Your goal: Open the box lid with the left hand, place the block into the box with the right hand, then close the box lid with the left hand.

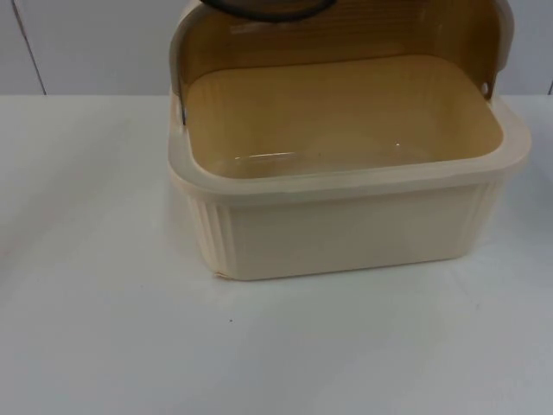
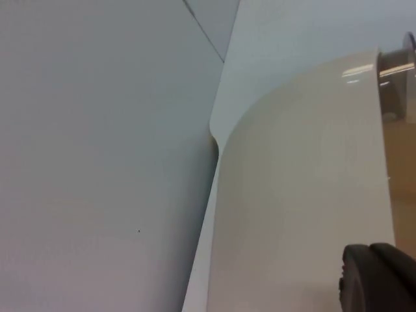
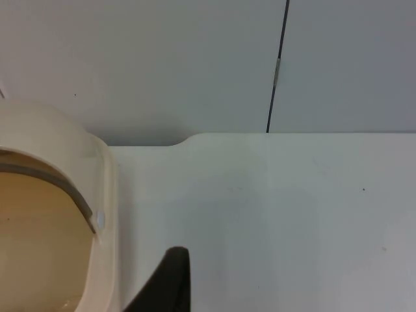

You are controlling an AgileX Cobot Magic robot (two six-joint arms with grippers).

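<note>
**Cream box stands open on the worktop**

A cream plastic box (image 1: 346, 216) with ribbed walls sits on the white worktop (image 1: 104, 303), close to the grey partition wall (image 1: 86, 43). Its lid (image 1: 346, 30) is swung up and back, showing a tan interior; no block can be seen in it. A dark curved cable hangs in front of the lid. In the left wrist view, a black fingertip of the left claw (image 2: 380, 276) lies just beside the box's smooth cream outer surface. In the right wrist view, a fingertip of the right claw (image 3: 166, 283) hangs over the worktop just beside the box's rim. Whether either claw is open or closed cannot be told.
</note>
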